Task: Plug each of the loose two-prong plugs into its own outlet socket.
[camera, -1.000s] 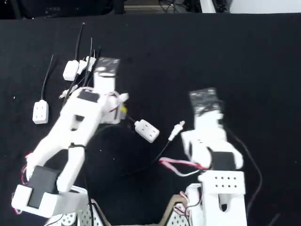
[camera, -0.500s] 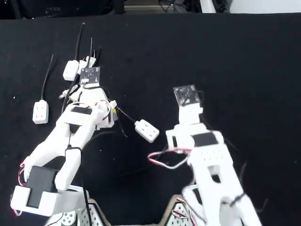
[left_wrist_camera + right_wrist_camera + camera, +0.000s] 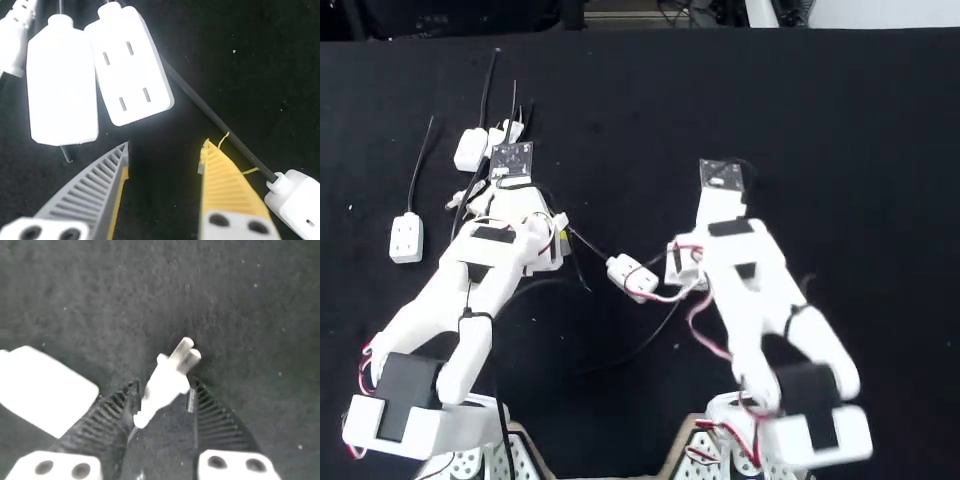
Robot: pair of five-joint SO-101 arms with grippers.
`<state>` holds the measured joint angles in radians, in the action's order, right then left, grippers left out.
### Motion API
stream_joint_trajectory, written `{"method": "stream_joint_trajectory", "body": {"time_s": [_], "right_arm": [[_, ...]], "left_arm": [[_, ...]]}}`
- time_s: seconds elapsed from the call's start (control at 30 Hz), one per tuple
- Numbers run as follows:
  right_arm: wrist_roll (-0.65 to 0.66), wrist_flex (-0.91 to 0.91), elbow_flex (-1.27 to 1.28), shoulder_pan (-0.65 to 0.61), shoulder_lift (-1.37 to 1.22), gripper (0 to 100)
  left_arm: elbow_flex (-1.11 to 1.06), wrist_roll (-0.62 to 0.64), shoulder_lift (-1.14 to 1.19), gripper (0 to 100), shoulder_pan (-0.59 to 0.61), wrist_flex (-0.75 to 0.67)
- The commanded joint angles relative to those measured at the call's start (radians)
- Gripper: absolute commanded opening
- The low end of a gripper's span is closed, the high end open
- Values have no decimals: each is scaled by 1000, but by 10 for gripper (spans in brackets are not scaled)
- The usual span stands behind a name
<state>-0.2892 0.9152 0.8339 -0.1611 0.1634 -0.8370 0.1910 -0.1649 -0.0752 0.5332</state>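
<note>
"Two arms stood on that black worktop (image 3: 840,120), didn't they?"

"Yes, both of white plastic. The white left arm (image 3: 470,280) stretched from the near left corner toward the far left. The white right arm (image 3: 760,300) reached from the near edge toward the middle."

"How did the left pincer (image 3: 165,145) stand?"

"Open, with nothing between its grey ribbed finger (image 3: 100,185) and its yellow ribbed finger (image 3: 225,185). Just beyond the tips lay two white rectangular blocks side by side. One was a four-slot outlet socket (image 3: 131,65), the other a plain-faced white block (image 3: 62,82). A thin black cord (image 3: 215,120) ran past the yellow finger."

"Were there other sockets?"

"A lone white outlet socket (image 3: 406,238) lay well apart at the left side, on its own black cord. A middle white outlet socket (image 3: 632,277) lay between the two arms, close to the right one."

"And the right pincer (image 3: 165,385)?"

"Its two black ribbed fingers (image 3: 215,415) were parted, one on each side of the small white two-prong plug (image 3: 167,380). One finger looked to be touching the plug's tail and the other sat just beside its body. I couldn't see any squeeze on it."

"So where was the plug itself?"

"Between those fingers, over the black worktop, near the middle socket. It was tilted, with its metal prongs (image 3: 186,352) pointing away from the wrist. I couldn't tell whether it rested on the cloth."
</note>
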Motion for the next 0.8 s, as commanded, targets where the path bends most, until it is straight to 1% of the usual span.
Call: {"method": "stream_joint_trajectory", "body": {"time_s": [0.0, 0.03, 0.07, 0.17, 0.23, 0.3, 0.37, 0.47, 0.53, 0.6, 0.67, 0.77], "right_arm": [[-2, -15, -125, -2, -113, 62], [9, -17, -134, 11, -130, 2], [38, -17, -139, 18, -136, 23], [203, -12, -188, 51, -105, 14], [390, 14, -254, 87, -53, 10], [614, 34, -332, 123, 5, 11], [813, 43, -407, 129, 59, 11], [1080, 41, -447, 126, 122, 11], [1232, 43, -424, 123, 148, 11], [1336, 43, -338, 101, 159, 11], [1402, 40, -213, 86, 159, 11], [1433, 5, -38, 78, 163, 11]], "left_arm": [[2, 8, -14, 223, -4, -12], [2, 8, -14, 223, -4, -12], [1, 8, -14, 223, -4, -12], [1, 8, -14, 223, -4, -12], [1, 8, -14, 223, -4, -12], [2, 8, -14, 223, -4, -12], [2, 8, -14, 223, -4, -12], [2, 8, -14, 223, -4, -12], [2, 8, -14, 223, -4, -12], [1, 8, -14, 223, -4, -12], [1, 8, -14, 223, -4, -12], [1, 8, -14, 223, -4, -12]]}}
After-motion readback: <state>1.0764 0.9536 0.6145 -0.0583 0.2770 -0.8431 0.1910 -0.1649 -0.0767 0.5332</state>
